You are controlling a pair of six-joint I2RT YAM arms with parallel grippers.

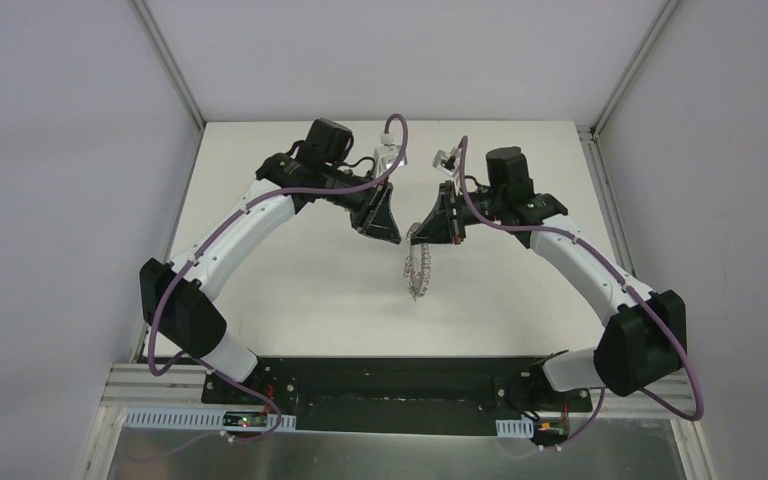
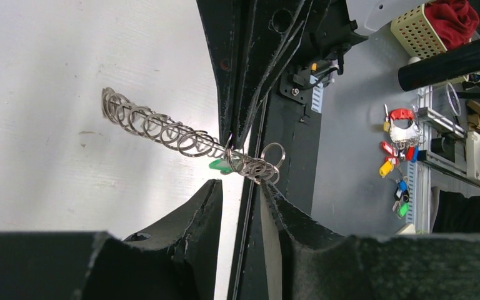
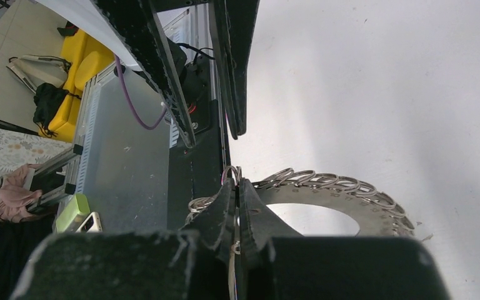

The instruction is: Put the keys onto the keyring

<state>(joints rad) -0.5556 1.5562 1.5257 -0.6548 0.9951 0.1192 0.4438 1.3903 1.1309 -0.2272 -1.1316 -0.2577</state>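
The keyring (image 1: 420, 270) hangs in the air over the middle of the table, a flat light-grey disc (image 3: 375, 212) fringed with silver wire loops. My right gripper (image 3: 237, 182) is shut on its rim among the loops. In the left wrist view the keyring (image 2: 156, 128) is edge-on, and a key with a green head (image 2: 220, 165) sits against it beside the right gripper's fingers (image 2: 244, 94). My left gripper (image 2: 242, 186) is open, its tips just below that cluster of loops with nothing between them. Seen from above, the left gripper (image 1: 392, 236) faces the right gripper (image 1: 428, 238) closely.
The white table (image 1: 290, 290) lies under both arms, with the black base plate (image 1: 390, 385) at its near edge. Beyond the table, the left wrist view shows a bunch of coloured keys (image 2: 400, 156), a cream basket with red cloth (image 2: 434, 25) and a black tube (image 2: 456, 59).
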